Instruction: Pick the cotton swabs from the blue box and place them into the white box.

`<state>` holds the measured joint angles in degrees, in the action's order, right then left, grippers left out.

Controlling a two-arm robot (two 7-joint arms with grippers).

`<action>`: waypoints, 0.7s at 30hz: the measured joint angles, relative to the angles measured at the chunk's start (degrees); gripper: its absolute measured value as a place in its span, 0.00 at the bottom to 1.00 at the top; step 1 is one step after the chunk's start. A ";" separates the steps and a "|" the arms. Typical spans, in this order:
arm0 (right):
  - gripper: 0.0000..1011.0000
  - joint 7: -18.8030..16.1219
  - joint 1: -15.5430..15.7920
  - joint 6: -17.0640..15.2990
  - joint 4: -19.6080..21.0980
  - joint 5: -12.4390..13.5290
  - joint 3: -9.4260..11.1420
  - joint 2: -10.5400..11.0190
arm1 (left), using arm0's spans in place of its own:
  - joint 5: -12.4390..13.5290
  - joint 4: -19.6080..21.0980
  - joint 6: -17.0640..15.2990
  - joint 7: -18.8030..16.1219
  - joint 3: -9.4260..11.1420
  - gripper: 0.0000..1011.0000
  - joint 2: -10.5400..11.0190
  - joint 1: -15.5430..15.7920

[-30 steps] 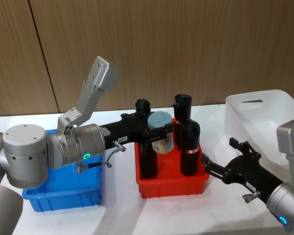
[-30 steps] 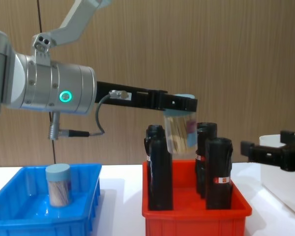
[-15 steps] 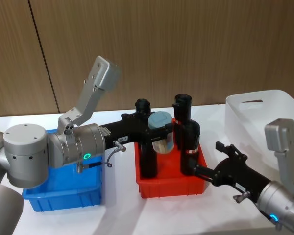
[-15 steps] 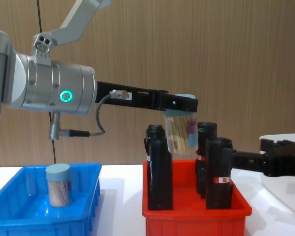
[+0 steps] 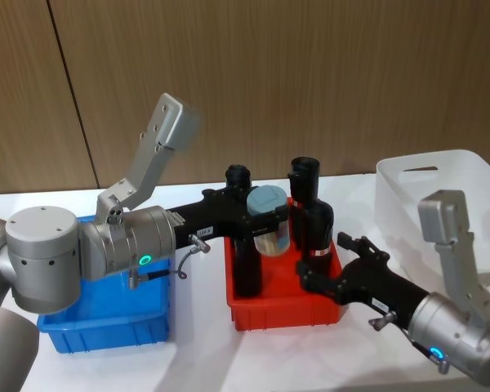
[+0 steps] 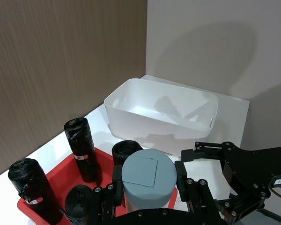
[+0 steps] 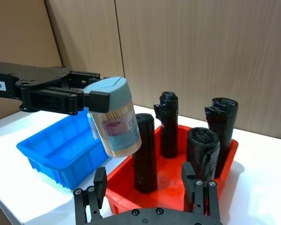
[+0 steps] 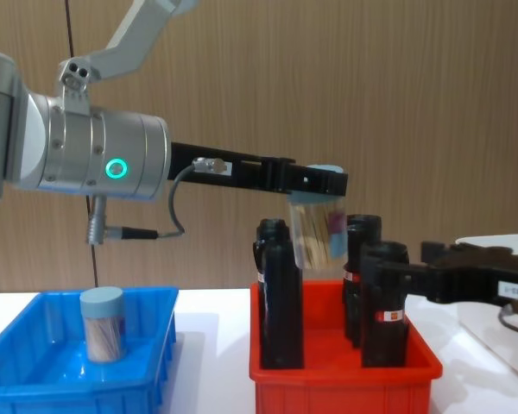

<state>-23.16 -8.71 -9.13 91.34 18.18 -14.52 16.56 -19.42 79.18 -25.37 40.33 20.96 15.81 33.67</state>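
My left gripper [image 5: 266, 219] reaches out over the red bin, shut on a tub of cotton swabs [image 5: 269, 222] with a pale blue-grey lid [image 6: 147, 174]. The tub [image 8: 318, 231] hangs tilted above the black rolls. A second tub of cotton swabs [image 8: 102, 323] stands in the blue box [image 8: 34, 379] at the left. The white box [image 5: 441, 175] sits at the far right. My right gripper [image 5: 331, 263] is open at the red bin's right side, pointing toward the held tub [image 7: 114, 119], lower than it and apart from it.
A red bin [image 5: 286, 314] between the two boxes holds several tall rolls of black plastic bags, directly under the held tub. In the chest view my right gripper is in front of one roll. A wooden wall closes off the back.
My right gripper has moved left from beside the white box to the red bin's right side. The left arm and its tub have stayed still.
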 joint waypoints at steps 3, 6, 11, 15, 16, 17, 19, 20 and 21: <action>0.99 -0.43 -0.68 -0.04 -0.68 -0.19 -0.27 -0.44 | 0.00 0.00 0.00 0.00 0.00 0.66 0.00 0.00; 0.99 -0.89 -1.40 -0.07 -1.39 -0.53 -0.57 -0.93 | 0.00 0.00 0.00 0.00 0.00 0.66 0.00 0.00; 0.99 -1.38 -2.38 -0.08 -2.27 -0.98 -1.00 -1.61 | -0.01 0.00 0.00 0.00 0.00 0.66 0.00 0.00; 0.99 -1.84 -3.27 -0.08 -3.07 -1.42 -1.43 -2.25 | 0.00 0.00 0.00 0.01 0.00 0.66 0.00 0.00; 0.99 -1.92 -3.39 -0.08 -3.17 -1.48 -1.50 -2.36 | 0.00 0.00 0.00 0.00 0.00 0.66 0.00 0.00; 0.99 -2.03 -3.50 -0.08 -3.28 -1.59 -1.56 -2.45 | 0.00 0.00 0.00 0.01 0.00 0.66 0.00 0.00; 0.99 -2.19 -3.87 -0.08 -3.56 -1.80 -1.76 -2.74 | 0.00 0.00 0.00 0.01 0.00 0.66 0.00 0.00; 0.99 -2.31 -4.07 -0.08 -3.72 -1.88 -1.89 -2.91 | 0.00 0.00 0.00 0.01 0.00 0.66 0.00 0.00; 0.99 -2.41 -4.16 -0.08 -3.80 -1.98 -1.96 -3.01 | 0.00 0.00 0.00 0.00 0.00 0.66 0.00 0.00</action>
<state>-25.57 -12.87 -9.21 87.54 16.20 -16.48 13.55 -19.42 79.19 -25.37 40.34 20.96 15.82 33.67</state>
